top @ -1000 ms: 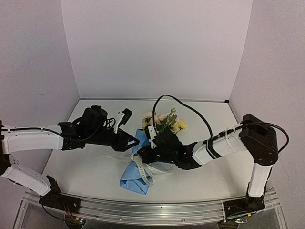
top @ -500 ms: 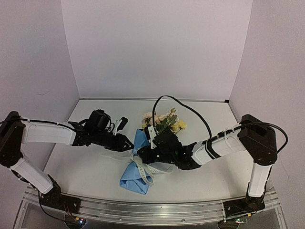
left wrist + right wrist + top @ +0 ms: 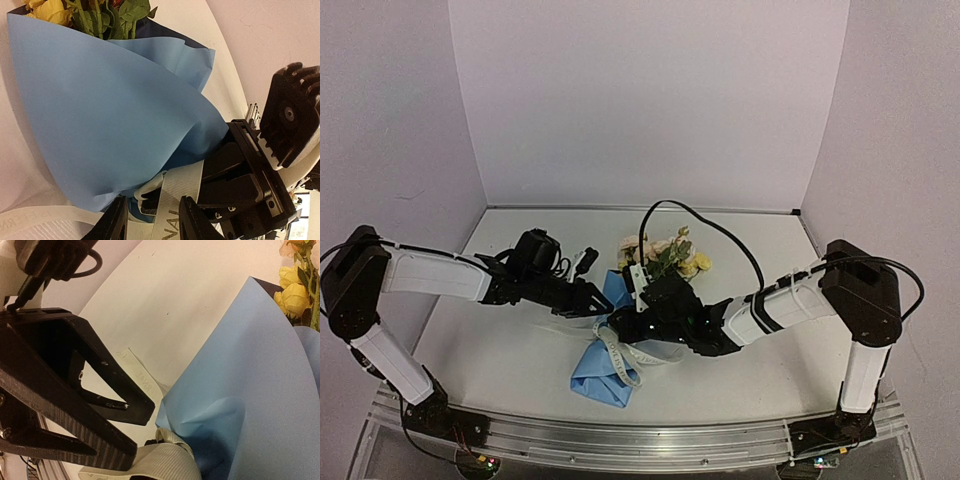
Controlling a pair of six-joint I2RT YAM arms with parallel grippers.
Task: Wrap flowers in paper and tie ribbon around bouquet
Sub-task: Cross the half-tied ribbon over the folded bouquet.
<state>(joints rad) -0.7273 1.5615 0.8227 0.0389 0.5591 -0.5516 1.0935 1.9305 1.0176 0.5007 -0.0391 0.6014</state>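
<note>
The bouquet lies on the table in the top view, with the flowers (image 3: pixel 665 255) at its far end and the light blue paper (image 3: pixel 603 378) cone pointing towards me. The cream ribbon (image 3: pixel 620 360) loops around the cone's waist. My right gripper (image 3: pixel 618 325) sits at the cone's right side, shut on a strand of the ribbon (image 3: pixel 186 181). My left gripper (image 3: pixel 592 300) comes in from the left and meets it. In the left wrist view, my left gripper (image 3: pixel 154 204) is open, its fingers (image 3: pixel 191 220) straddling the lettered ribbon strand beside the paper (image 3: pixel 110 115). Yellow flowers (image 3: pixel 50 10) show at the top.
A black cable (image 3: pixel 705 218) arches from the right arm over the flowers. Pale walls close the white table (image 3: pixel 510 360) on three sides, and a metal rail (image 3: pixel 650 440) runs along its near edge. A flat ribbon tail (image 3: pixel 140 377) lies on the table left of the cone.
My left arm has reached down and to the right, bringing its gripper from left of the bouquet to the ribbon at the cone's side. The right arm and bouquet have stayed still.
</note>
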